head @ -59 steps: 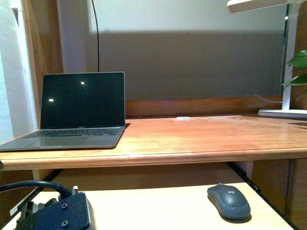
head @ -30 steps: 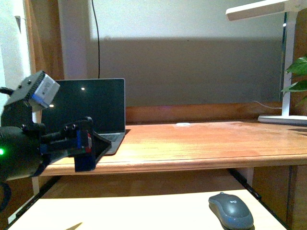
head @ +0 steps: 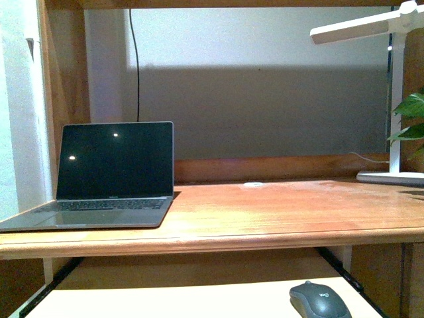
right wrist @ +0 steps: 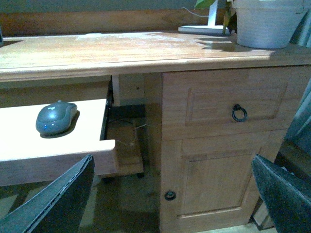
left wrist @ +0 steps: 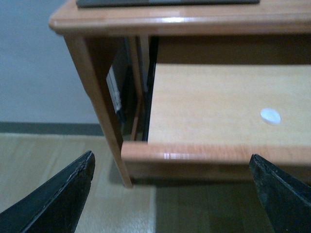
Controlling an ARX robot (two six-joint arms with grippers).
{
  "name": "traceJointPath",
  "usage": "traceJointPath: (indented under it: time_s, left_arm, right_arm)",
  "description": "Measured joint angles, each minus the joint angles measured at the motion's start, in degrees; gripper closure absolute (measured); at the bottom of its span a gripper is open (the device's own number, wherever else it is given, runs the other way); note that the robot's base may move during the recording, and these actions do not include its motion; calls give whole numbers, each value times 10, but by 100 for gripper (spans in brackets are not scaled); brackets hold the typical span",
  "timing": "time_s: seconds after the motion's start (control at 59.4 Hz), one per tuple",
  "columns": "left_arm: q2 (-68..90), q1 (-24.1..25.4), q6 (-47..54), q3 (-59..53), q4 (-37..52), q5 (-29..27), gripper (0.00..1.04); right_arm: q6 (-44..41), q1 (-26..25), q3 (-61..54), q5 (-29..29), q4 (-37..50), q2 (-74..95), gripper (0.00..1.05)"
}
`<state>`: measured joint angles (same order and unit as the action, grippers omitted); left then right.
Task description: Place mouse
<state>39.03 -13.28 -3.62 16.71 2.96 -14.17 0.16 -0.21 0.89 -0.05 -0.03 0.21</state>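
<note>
While neither arm shows in the front view, we find the left tool [left wrist: 171, 156] through its wrist camera: its two dark fingers [left wrist: 58, 204] stand wide apart with nothing between them. Ahead of that tool lies the front edge of the pale lower surface [left wrist: 204, 102], projecting from under the wooden upper surface [head: 265, 212]. Farther ahead of the left tool, on the upper surface, an open laptop [head: 112, 172] sits with a dark screen. Toward the middle we see a small flat white disc [head: 252, 183] near the back edge. The mouse [head: 320, 301] rests on the lower surface, ahead of the right tool [right wrist: 172, 160] and off toward the left arm's side, well apart from it. That tool is likewise spread wide and grips nothing. Straight ahead of it we see a cupboard [right wrist: 214, 179] with a ring-handled drawer [right wrist: 214, 104]; a white pot [right wrist: 267, 22] and a lamp [head: 391, 177] stand above, on the upper surface.
</note>
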Motion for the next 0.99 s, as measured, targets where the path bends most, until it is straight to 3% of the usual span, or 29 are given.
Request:
traceJointPath:
  time_s: [0.168,0.27,0.404,0.472,0.556,0.64,0.708,0.825,0.994]
  left_arm:
    - [-208,-39,-24,-48,-146,-14,10]
    - [-314,3,6,-102,-45,26,28]
    - [-344,38,22,-118,-30,52,49]
    - [-351,86,26,-127,-33,120,61]
    - [-357,124,28,-132,-33,132,75]
    - [-361,128,28,-133,-33,140,89]
    - [-365,129,29,-137,-33,142,102]
    - [-384,130,30,-160,-32,141,102]
    - [-387,130,31,-160,-32,142,102]
  right_arm:
    - [0,0,0,0,0,0,7]
    - [0,0,0,0,0,0,7]
    - [0,0,0,0,0,0,7]
    - [0,0,0,0,0,0,7]
    - [10,2,1,-3,-4,4,7]
    - [53,42,13,13,26,73,7]
    - [75,108,42,39,108,195,7]
    - [79,177,94,80,232,373,7]
    - [68,235,171,116,357,582,7]
